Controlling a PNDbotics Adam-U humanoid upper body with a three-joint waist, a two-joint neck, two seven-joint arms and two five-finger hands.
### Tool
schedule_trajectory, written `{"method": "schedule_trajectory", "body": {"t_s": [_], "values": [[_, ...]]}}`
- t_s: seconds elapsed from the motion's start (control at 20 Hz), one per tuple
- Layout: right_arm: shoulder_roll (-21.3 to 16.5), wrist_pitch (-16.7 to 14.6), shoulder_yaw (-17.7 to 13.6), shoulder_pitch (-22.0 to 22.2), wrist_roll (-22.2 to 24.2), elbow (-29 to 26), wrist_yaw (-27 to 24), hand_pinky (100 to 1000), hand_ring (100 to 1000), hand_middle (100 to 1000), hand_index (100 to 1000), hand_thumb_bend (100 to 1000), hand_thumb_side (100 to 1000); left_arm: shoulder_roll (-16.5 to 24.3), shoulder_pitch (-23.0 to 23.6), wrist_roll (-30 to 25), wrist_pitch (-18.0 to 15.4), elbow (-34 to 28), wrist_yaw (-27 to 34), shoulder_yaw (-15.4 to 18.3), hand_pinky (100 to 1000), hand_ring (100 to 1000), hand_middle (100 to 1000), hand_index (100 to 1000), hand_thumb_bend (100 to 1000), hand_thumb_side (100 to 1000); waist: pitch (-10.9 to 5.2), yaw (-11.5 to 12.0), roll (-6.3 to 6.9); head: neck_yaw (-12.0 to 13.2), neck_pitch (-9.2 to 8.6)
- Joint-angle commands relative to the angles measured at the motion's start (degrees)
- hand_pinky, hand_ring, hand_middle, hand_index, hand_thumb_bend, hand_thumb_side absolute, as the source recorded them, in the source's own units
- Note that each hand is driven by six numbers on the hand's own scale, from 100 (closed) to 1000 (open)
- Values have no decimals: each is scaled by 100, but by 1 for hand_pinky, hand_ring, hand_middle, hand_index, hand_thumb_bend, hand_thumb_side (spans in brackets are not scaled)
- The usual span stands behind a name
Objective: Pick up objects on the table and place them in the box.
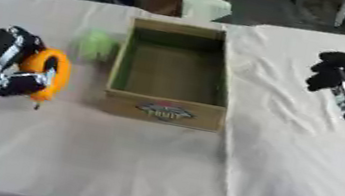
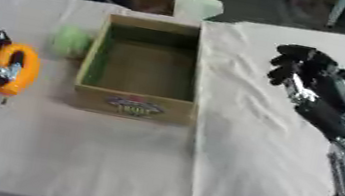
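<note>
At left of the surface (image 1: 155,168), beside the box (image 1: 171,77): left hand (image 1: 17,70) curled round a round orange fruit (image 1: 47,73), fingers and thumb around its outside, lifted slightly or resting just off the cloth — hard to tell which. Looks rigid and light, probably smooth plastic; likely to twist in the grip if held only at one side, so best kept gripped around its body as now. No sign of fragility.

Just beyond the fruit, near the box's left wall: a pale green fuzzy lump (image 1: 95,45), soft-looking, probably light and squashy. Best taken by closing round its whole body from above; unlikely to slip, likely to deform.

Across the surface, well to the right of the box: right hand (image 2: 302,67) raised, fingers curled in, holding nothing.

Box open-topped, wooden, seemingly holding nothing, label on the near wall, standing roughly mid-surface. Left wall between fruit and interior, so needs a lift over the rim before release. Green lump close to the likely path, possibly knocked aside by a low sweep. Wrinkled cloth over the whole surface, a fold running down right of the box. Bags and clutter beyond the far edge, clear of the work.
</note>
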Motion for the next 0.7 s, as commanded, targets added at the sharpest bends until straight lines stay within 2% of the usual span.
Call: {"method": "schedule_trajectory", "body": {"t_s": [0.05, 0.4, 0.7], "values": [[-75, -2, 3, -59, 23, -70, -28, 593, 610, 625, 788, 100, 511, 44, -416, -106, 9, -86, 57, -65, 477, 367, 345, 545, 100, 229, -82, -10, -4, 51, 30], [-48, -9, 69, -101, 83, -95, -72, 594, 610, 625, 788, 100, 507, -509, -1379, -253, -288, 743, -229, -431, 488, 380, 358, 555, 100, 228, -60, -108, -35, 206, 30], [-3, -5, 167, -140, 184, -101, -106, 594, 611, 625, 788, 100, 514, -1050, -1958, -336, -614, 1808, -421, -586, 498, 395, 372, 568, 100, 201, -49, -226, -52, 307, 30]]}}
